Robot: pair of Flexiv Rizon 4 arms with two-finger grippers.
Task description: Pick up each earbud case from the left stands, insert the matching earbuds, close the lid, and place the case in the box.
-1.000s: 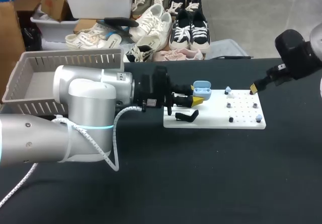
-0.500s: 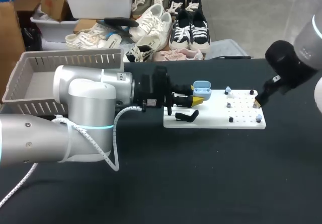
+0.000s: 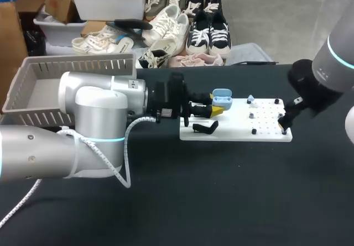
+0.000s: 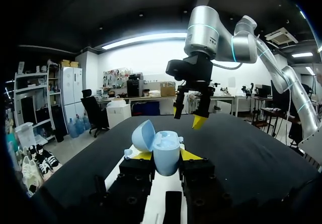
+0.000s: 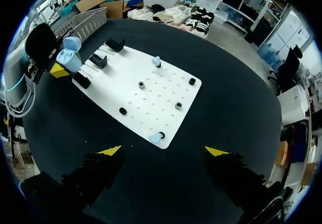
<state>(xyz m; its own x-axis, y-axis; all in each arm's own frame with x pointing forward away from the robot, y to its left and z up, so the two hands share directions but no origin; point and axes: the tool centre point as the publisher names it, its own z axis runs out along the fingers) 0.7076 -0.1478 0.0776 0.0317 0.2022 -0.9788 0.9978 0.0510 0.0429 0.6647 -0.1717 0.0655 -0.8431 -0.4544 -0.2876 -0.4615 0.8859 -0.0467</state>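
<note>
The small light-blue earbud case point(image 4: 160, 151), lid open, is gripped by the left gripper point(image 4: 166, 155) at the edge of the flat white peg board point(image 5: 151, 100). The right gripper point(image 5: 163, 150) is spread wide near the board's other end, above the black worktop point(image 3: 221, 190), nothing held.

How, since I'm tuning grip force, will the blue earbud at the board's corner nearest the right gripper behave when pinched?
The blue earbud looks tiny and glossy, so it is probably very light and slippery between fingers. Its rounded body may roll off the white board if nudged sideways. It looks like hard plastic, so likely stiff.
</note>
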